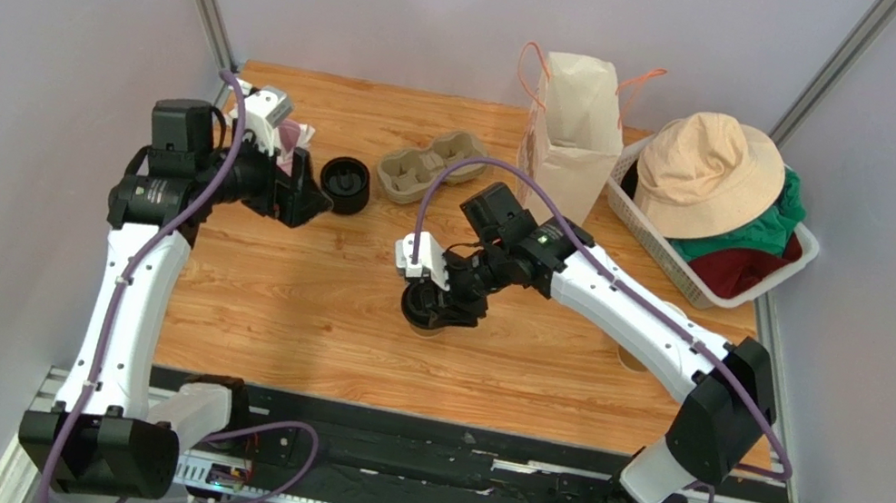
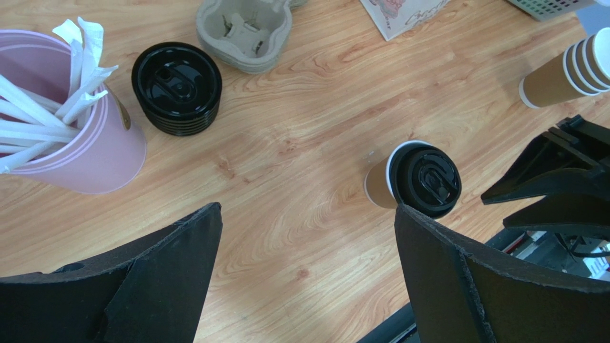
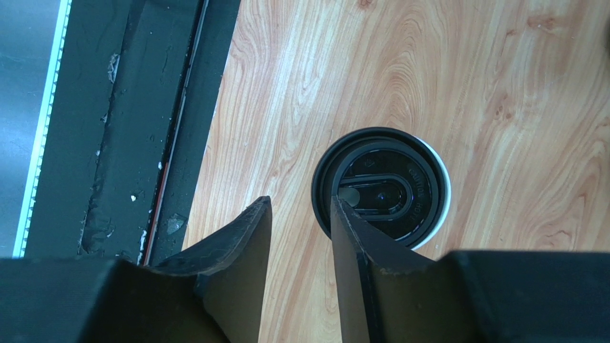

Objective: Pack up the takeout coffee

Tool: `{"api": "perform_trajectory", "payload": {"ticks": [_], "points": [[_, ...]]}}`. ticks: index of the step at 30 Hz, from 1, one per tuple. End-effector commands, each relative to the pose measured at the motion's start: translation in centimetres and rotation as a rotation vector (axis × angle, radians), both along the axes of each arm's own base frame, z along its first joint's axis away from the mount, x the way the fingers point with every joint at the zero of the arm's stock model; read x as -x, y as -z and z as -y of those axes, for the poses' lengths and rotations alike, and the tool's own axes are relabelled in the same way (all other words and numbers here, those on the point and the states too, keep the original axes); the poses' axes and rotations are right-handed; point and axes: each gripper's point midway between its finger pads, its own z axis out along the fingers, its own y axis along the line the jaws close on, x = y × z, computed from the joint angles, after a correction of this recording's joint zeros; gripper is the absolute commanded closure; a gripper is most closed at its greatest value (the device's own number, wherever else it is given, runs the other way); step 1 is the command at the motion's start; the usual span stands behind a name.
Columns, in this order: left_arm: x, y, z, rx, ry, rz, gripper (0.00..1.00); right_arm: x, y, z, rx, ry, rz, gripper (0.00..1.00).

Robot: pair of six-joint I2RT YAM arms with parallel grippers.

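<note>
The takeout coffee, a kraft-brown cup with a black lid, stands upright on the wooden table near its middle. It also shows in the left wrist view and from above in the right wrist view. My right gripper hovers right over it, jaws a little apart and empty; one fingertip overlaps the lid's left edge, the other is over bare wood. My left gripper is wide open and empty at the back left, above bare wood.
A pile of black lids and a pulp cup carrier lie at the back. A kraft paper bag stands to the right of them. A pink cup of straws and a stack of lidless cups are near. A white basket holds a hat.
</note>
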Motion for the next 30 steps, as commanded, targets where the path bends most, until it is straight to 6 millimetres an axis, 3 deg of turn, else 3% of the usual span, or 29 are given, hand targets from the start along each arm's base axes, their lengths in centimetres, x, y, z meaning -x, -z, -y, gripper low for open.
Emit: {"api": "perform_trajectory", "payload": {"ticks": [1, 14, 30], "points": [[-0.2, -1.0, -0.3, -0.031, 0.0, 0.072, 0.01, -0.7, -2.6, -2.2, -0.108, -0.046, 0.041, 0.57], [-0.2, -1.1, -0.4, -0.038, -0.009, 0.096, 0.01, -1.7, 0.6, -1.9, -0.055, 0.003, 0.077, 0.56], [0.1, -1.3, -0.7, -0.022, -0.017, 0.106, 0.01, -2.3, 3.2, -1.3, 0.005, 0.034, 0.081, 0.56]]}}
